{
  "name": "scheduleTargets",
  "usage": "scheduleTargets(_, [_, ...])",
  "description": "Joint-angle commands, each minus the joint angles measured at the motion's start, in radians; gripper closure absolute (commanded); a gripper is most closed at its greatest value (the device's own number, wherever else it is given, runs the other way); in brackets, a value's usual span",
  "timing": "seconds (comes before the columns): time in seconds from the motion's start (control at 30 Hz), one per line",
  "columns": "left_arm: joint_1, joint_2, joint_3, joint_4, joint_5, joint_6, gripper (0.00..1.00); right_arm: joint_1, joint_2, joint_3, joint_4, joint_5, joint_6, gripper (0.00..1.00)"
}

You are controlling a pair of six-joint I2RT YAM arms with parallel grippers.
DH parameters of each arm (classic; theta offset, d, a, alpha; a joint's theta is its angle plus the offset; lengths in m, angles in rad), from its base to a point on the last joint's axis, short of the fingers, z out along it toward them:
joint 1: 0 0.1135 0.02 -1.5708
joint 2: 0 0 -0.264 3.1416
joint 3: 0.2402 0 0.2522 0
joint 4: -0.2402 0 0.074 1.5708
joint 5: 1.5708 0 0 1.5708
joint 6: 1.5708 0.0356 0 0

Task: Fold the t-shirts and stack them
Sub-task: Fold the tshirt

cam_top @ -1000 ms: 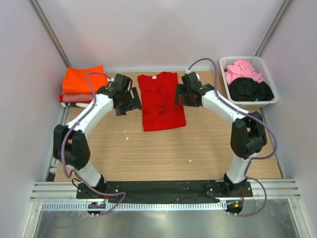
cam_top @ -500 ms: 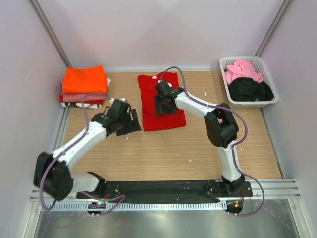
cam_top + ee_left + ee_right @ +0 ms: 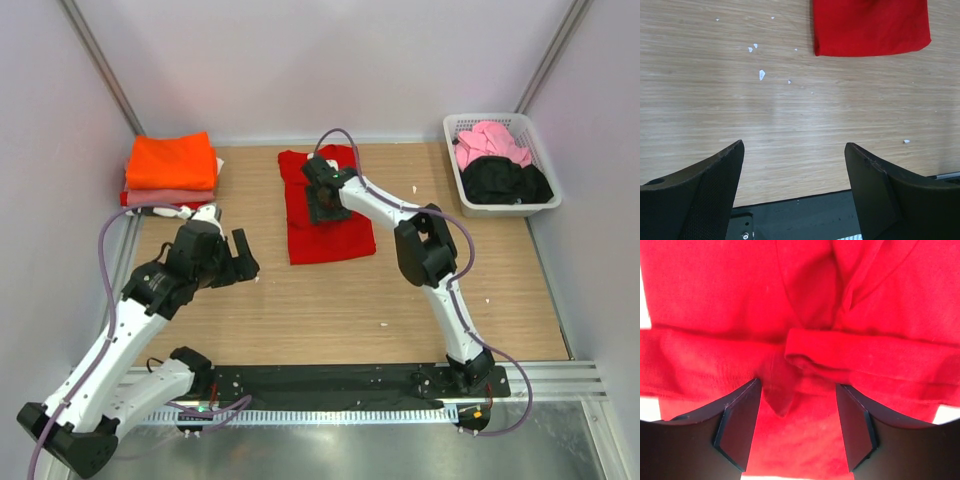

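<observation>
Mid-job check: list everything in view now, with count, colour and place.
red t-shirt: one, bright red, partly folded, table's far middle
orange shirt: one, orange, folded, top of far-left stack
salmon-pink shirt: one, salmon-pink, under the orange one
pink shirt: one, pink, in the basket
black shirt: one, black, in the basket
basket: one, white, far right
specks: several, white, on the table
table: one, light wood
left gripper: open, empty, over bare table
right gripper: open, astride a fold of the red t-shirt
</observation>
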Motion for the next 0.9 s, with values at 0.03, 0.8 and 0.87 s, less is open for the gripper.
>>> scheduleTargets(0.03, [-0.003,-0.007,-0.014,0.011,0.027,0.032,0.19,-0.005,0.073,0.158,-0.095,0.085,-0.037,0.33])
scheduleTargets(0.8, [-0.003,-0.035,-0.014,0.014,-0.019,0.02,0.23,0.043,-0.271,-0.157,0.167,0.082,-0.043,0.35])
scheduleTargets(0.87, [-0.003,-0.035,-0.014,0.014,-0.019,0.02,0.23,0.063,-0.26,-0.197,0.162,0.084,-0.028,0.36])
